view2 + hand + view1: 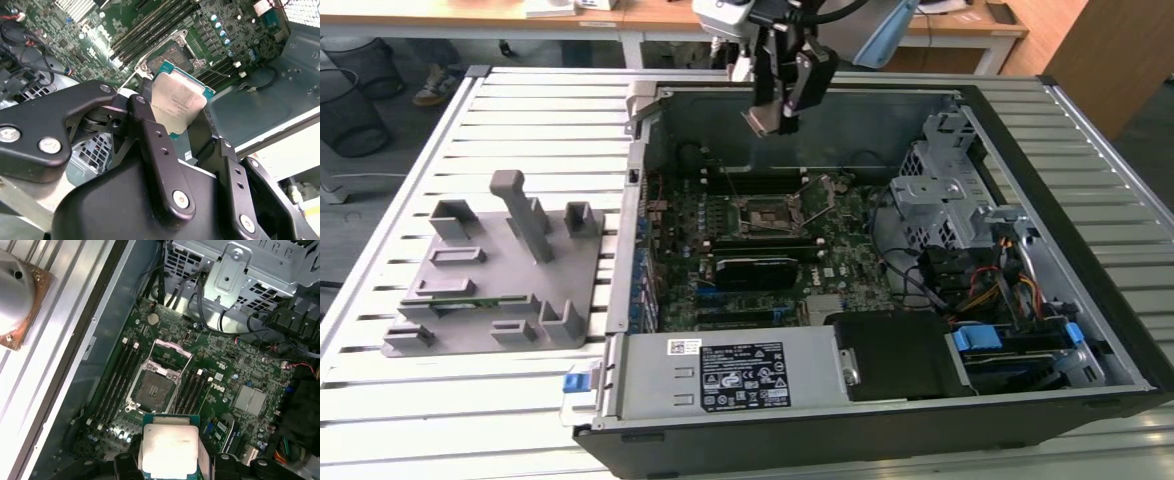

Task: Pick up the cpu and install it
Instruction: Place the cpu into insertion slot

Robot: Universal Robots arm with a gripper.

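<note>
Arm [720,15] hung pointing down over the open computer case [1067,330], fingers [150,135] pinched the cpu [179,107] by its edges, cpu held in the air above the open socket [152,390]

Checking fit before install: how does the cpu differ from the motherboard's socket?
The cpu has a silvery top; the socket looks dark. The cpu hangs in the gripper above the case; the socket sits empty on the board, its frame open. Both are roughly square.
</note>
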